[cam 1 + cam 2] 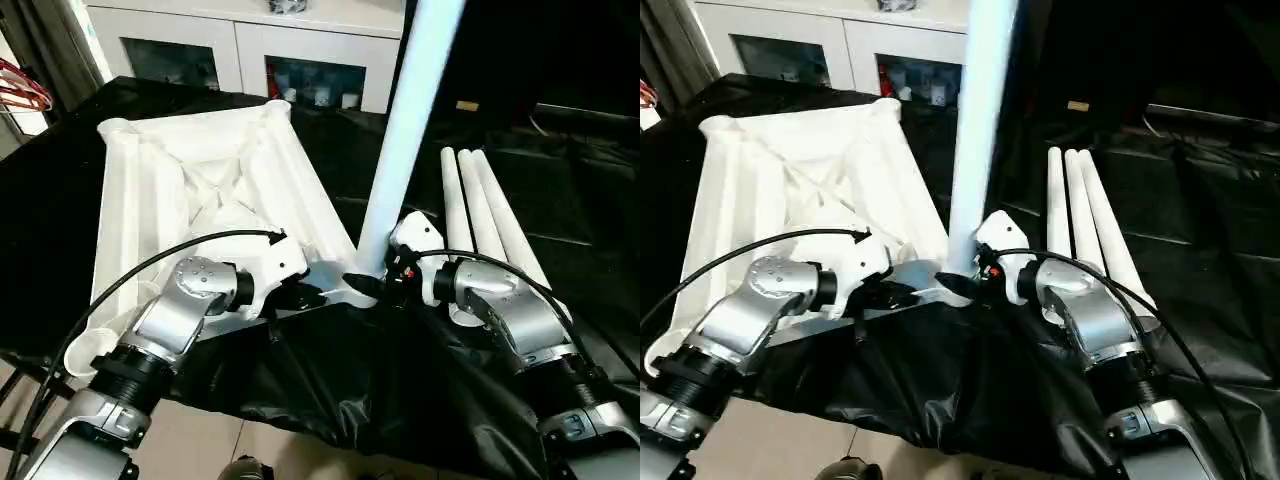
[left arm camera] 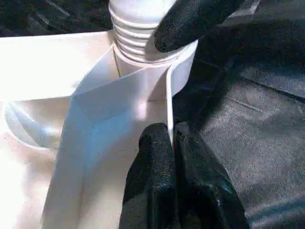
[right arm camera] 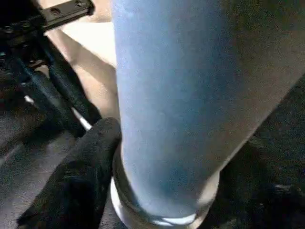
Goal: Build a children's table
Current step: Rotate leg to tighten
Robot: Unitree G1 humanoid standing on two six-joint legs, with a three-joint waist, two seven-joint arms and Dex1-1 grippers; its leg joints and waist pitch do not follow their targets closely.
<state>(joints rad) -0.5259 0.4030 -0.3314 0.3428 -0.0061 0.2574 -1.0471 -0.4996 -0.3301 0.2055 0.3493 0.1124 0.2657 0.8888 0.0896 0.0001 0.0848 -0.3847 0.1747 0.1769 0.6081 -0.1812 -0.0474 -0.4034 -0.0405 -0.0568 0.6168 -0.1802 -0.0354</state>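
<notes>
Lying upside down on the black-covered work table (image 1: 560,200), ribbed underside up, the white tabletop (image 1: 200,190) reaches from the far side to the near edge, where one corner socket (image 2: 157,71) sits between the two arms. One white leg (image 1: 405,130) stands upright in that socket, threaded end at the socket mouth (see L wrist view). Three more legs (image 1: 480,215) lie side by side on the cloth, just to the R of the upright leg, apart from the tabletop.

L gripper (image 2: 167,143): fingers pinched together on the thin edge wall of the tabletop next to the socket, so it is clenched on the tabletop rim.

R gripper (image 1: 385,275): positioned at the base of the upright leg. One black finger (image 3: 81,176) rests against the leg's lower end; R wrist view has the leg between the fingers, close to the socket. Whether the jaws actually clamp the leg or just bracket it: cannot tell.

White cabinet (image 1: 250,50) w/ glass doors stands beyond the work table.
</notes>
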